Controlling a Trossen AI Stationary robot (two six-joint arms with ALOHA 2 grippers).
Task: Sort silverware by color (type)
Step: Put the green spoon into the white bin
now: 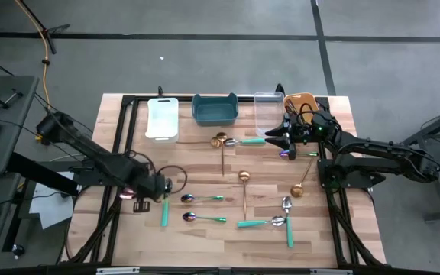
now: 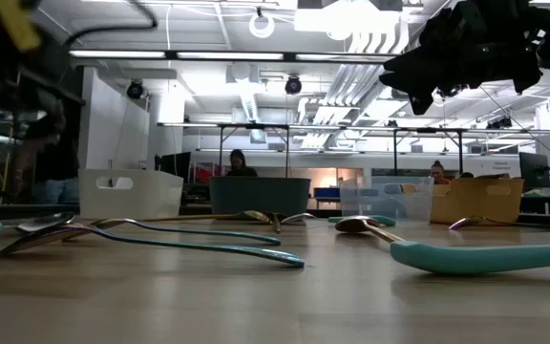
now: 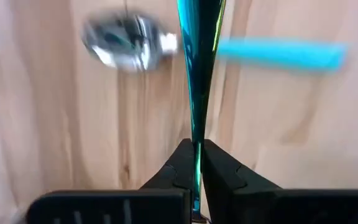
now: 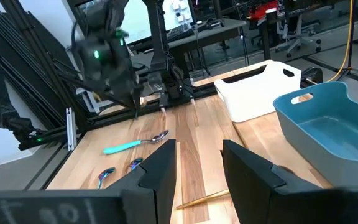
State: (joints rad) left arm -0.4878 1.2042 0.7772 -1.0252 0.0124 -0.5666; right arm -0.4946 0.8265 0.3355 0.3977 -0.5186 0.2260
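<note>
A: Looking at the near side of the wooden table (image 1: 205, 244) first, what is the left gripper (image 1: 161, 186) doing?

B: It has squeezed shut on the thin teal handle of a utensil (image 3: 197, 74). The handle sits right between the two dark fingers (image 3: 219, 174). From above, another teal-handled piece (image 1: 164, 211) lies at the near left of the table, with the gripper above its top end.

A: So what step is this?

B: I think it is the lift. The piece looks caught and is being lifted. Next it needs to keep going up without slipping, then across to one of the bins at the far edge.

A: What else is near?

B: Two spoons with shiny purple bowls and teal handles (image 1: 203, 198) lie just beside it. More teal-handled ones (image 1: 264, 222) lie to the right. Gold spoons (image 1: 244, 187) sit in the middle.

A: And farther back?

B: The right gripper (image 1: 286, 142) hangs above the table near the far right. Its fingers (image 4: 160, 171) stand apart with nothing between them. At the far edge sit a white bin (image 1: 162, 118), a teal bin (image 1: 215, 109), a clear bin (image 1: 268, 111) and an orange bin (image 1: 302, 103).

A: Which bin is right?

B: I cannot tell from here.
</note>
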